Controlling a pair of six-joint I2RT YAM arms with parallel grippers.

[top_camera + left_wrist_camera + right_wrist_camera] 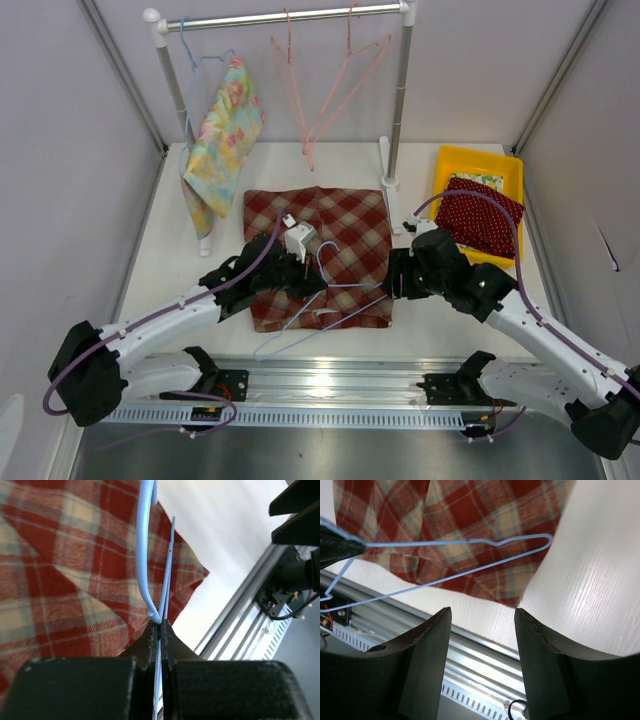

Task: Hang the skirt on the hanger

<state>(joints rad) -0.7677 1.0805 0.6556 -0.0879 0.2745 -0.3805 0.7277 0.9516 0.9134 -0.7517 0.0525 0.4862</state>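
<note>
The red plaid skirt (335,235) lies flat mid-table. A light blue wire hanger (330,312) is held in the air over its near edge and points toward the front rail. My left gripper (303,274) is shut on the hanger, pinching the wire at its neck (160,625), with the skirt (60,570) under it. My right gripper (393,276) hovers open just right of the skirt's near right corner. In the right wrist view nothing is between its fingers (482,615); the hanger (445,542) and the skirt (470,510) are ahead of them.
A clothes rack (290,16) stands at the back with pink hangers (325,90) and a floral garment (222,140) on a blue hanger. A yellow bin (478,160) at the right holds a red dotted garment (485,215). A metal rail (330,385) runs along the near edge.
</note>
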